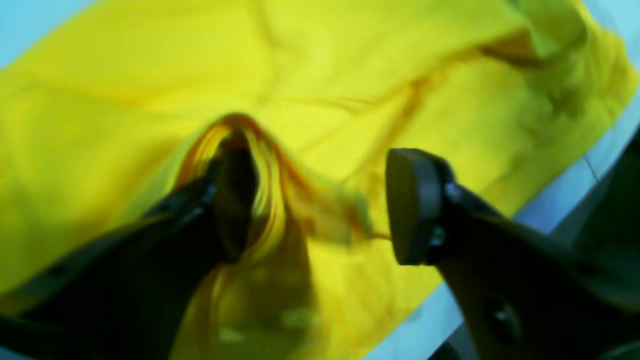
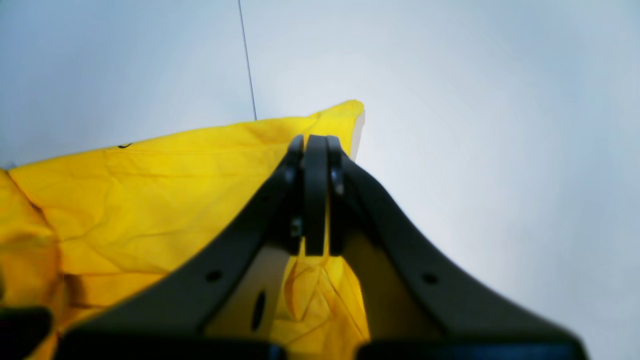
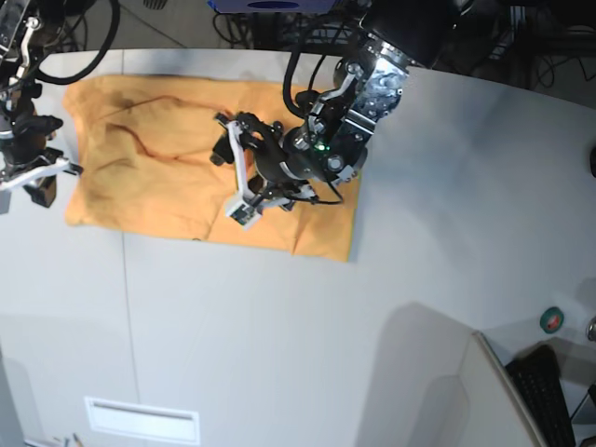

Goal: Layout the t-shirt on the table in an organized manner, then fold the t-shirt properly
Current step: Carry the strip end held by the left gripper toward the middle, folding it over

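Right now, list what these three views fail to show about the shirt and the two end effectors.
- Left wrist view: the left end effector stands open over the t-shirt; motion blur hides whether the fold by one finger is touched.
- Right wrist view: the right end effector is shut on nothing; its body hides the cloth beneath.
- Base view: the left arm covers the shirt's middle; the right end effector is too small to read.
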`<state>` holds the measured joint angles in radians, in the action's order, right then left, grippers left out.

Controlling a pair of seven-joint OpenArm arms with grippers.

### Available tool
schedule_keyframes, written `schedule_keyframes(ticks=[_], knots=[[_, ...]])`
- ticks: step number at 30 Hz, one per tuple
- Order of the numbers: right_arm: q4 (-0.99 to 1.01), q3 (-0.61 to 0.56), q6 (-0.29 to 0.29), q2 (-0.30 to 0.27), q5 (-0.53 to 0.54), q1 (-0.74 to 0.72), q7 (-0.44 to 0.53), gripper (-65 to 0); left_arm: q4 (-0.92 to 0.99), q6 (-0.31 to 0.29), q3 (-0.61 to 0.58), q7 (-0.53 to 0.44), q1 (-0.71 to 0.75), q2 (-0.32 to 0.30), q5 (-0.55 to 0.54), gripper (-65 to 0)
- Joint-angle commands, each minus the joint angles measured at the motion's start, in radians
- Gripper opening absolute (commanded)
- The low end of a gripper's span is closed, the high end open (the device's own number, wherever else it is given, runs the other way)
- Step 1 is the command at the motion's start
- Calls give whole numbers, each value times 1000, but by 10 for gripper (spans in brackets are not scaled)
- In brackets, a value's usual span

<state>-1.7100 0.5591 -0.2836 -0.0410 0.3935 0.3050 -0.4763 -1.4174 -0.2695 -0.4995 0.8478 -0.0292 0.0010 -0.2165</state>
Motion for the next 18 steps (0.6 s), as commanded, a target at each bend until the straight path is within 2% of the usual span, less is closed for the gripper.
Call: schedule_keyframes(ticks=[1, 8, 13, 15, 18], knots=[[-15, 5, -1, -12, 12, -7, 23, -650, 7, -6, -21, -19, -27, 14, -11, -225], [-15, 5, -1, -12, 12, -7, 23, -650, 28, -6, -120, -19, -70, 92, -11, -216], [-17, 5, -1, -12, 12, -7, 23, -650, -15, -6, -202, -17, -84, 93, -11, -222], [-20, 8, -1, -12, 12, -7, 23, -650, -39, -6, -179, -11, -82, 89, -11, -224], [-18, 9, -1, -12, 12, -7, 23, -650, -89, -6, -89, 52, -77, 55, -11, -225]])
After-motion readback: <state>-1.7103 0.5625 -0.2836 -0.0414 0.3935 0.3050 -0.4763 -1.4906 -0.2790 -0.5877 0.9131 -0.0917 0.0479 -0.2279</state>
